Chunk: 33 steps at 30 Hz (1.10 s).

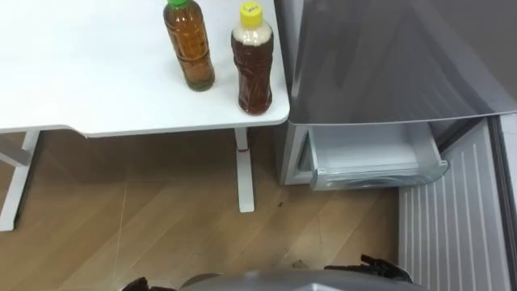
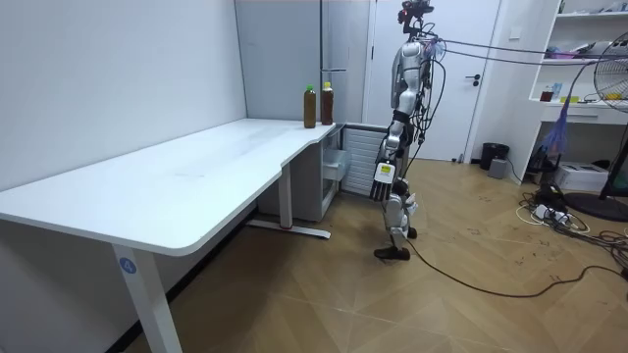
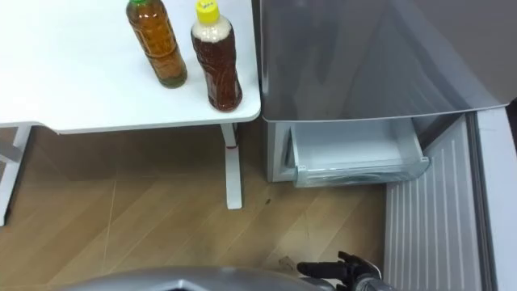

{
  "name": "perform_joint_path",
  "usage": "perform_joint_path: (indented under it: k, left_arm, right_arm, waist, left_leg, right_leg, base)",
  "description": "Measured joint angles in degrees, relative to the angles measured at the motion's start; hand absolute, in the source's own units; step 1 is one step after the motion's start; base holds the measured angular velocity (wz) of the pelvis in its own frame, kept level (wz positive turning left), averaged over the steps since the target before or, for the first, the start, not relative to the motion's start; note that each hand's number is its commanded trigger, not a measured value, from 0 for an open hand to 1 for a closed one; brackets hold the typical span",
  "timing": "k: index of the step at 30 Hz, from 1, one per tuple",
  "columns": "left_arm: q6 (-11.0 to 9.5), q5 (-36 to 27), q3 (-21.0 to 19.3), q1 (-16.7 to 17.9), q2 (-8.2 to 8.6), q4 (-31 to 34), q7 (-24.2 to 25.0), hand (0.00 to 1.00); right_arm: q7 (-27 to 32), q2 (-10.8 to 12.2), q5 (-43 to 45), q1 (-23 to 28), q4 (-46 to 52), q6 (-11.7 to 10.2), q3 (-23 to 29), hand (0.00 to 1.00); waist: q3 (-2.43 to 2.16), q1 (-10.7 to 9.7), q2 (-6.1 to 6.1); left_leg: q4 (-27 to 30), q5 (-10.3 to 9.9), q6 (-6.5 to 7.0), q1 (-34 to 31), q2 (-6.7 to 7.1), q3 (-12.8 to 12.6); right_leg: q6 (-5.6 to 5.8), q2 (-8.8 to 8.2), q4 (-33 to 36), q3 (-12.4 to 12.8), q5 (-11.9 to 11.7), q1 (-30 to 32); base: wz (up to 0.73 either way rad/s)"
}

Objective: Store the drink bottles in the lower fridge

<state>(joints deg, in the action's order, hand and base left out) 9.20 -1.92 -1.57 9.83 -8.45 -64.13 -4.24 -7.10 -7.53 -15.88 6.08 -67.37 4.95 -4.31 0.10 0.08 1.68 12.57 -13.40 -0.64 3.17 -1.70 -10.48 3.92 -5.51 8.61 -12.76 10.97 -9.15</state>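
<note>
Right hand (image 1: 378, 267) and left hand (image 1: 137, 284) sit low, and both are open. Green-capped bottle (image 1: 190, 44) and yellow-capped bottle (image 1: 252, 61) stand on the white table (image 1: 81, 81) corner. Best to take the yellow-capped one first, nearest the open fridge drawer (image 1: 371, 158).

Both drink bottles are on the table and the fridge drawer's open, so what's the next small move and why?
Probably reach the right hand up to the brown plastic drink bottle with the yellow cap. It stands at the corner of the white table nearest the grey fridge, the green-capped brown bottle to its left, and the pale lower fridge drawer already sits pulled open, holding no bottle.
</note>
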Motion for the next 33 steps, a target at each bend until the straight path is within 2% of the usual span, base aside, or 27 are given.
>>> perform_joint_path:
  k: [4, 15, 25, 33]
  left_arm:
    - [-0.1, 4.2, -0.5, 0.1, -0.16, 0.1, 0.4, 0.00]
    - [-0.5, 6.9, -0.5, -0.3, -0.32, 0.0, 0.9, 0.00]
    - [-3.4, 7.1, -0.4, -0.3, 0.35, 0.6, -2.0, 0.00]
    - [-4.6, 5.9, -0.5, -0.2, 0.80, -0.1, -3.0, 0.00]
  right_arm:
    - [-1.1, 0.1, 0.6, -0.1, 0.0, 0.1, -0.1, 0.00]
    - [-1.5, 0.1, 1.2, -0.5, -0.7, -0.2, -0.1, 0.00]
    - [-1.7, 0.0, 0.9, -0.6, -1.5, -2.4, -1.2, 0.00]
    - [-1.8, 0.0, 1.1, -1.0, -2.0, -2.5, -0.6, 0.00]
  waist:
    - [0.16, 0.0, 0.43]
    - [0.24, 0.1, 0.36]
    - [0.22, 0.1, -0.05]
    - [0.40, 0.0, -0.39]
  left_leg:
    - [0.1, 0.0, 0.00, -0.1, 0.04, 0.4]
    - [0.2, 0.0, 0.00, -0.2, 0.07, 1.0]
    - [0.6, 0.0, 0.00, -0.5, 0.16, 1.7]
    - [0.5, 0.0, 0.00, -0.4, 0.15, 1.8]
  right_leg:
    - [0.00, 0.01, 0.0, -0.2, 0.0, 0.0]
    - [0.00, 0.02, -0.1, 0.0, 0.0, 0.1]
    - [0.00, 0.08, -0.1, -0.2, 0.0, -0.3]
    - [0.00, 0.09, -0.1, -0.2, 0.0, 0.0]
  base:
    - [0.04]
    - [0.00]
    - [0.03]
    - [-0.02]
